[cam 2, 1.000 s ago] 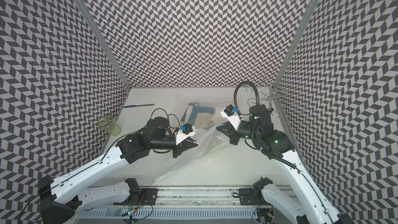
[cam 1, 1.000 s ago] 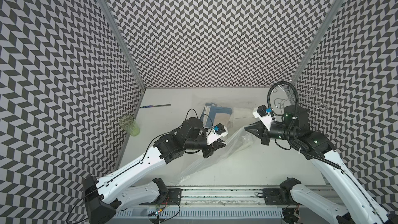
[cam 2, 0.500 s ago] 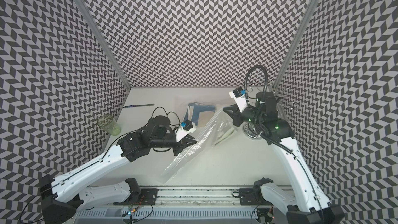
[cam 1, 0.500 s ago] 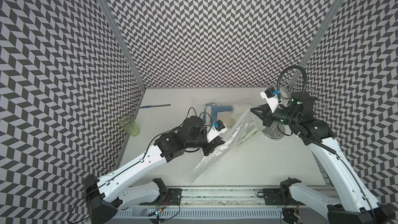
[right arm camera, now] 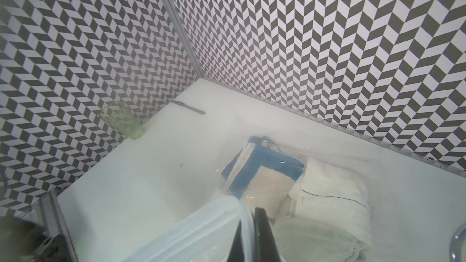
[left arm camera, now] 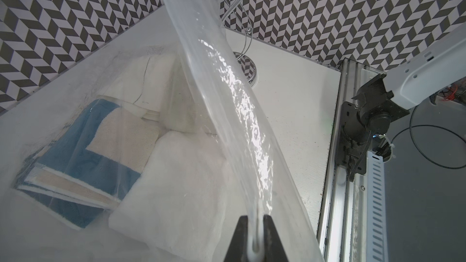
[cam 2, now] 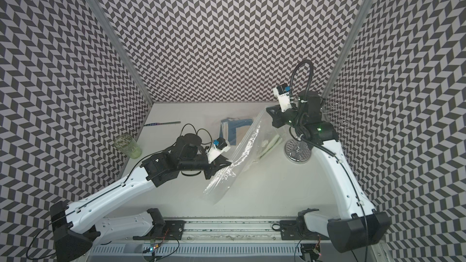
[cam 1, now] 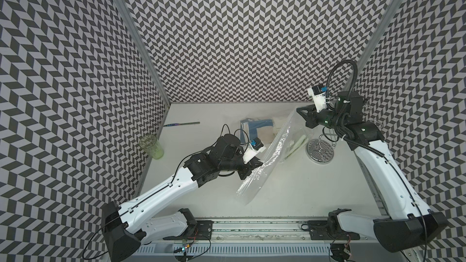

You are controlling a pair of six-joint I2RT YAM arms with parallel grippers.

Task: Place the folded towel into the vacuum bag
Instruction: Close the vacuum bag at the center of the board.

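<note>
While a green tumbler [cam 1: 151, 146] stands at the left wall of the worktop [cam 1: 290, 192], the left claw [cam 1: 258, 171] pinches the vacuum bag [cam 1: 274, 144] by one edge. The bag's long axis slants up and away rightward to the right claw [cam 1: 300, 110], pressed together on its raised end. Behind it lies the folded towel [cam 1: 257, 128], blue and beige, hazy through film in wrist views; whether plastic encloses it is unclear.
</note>
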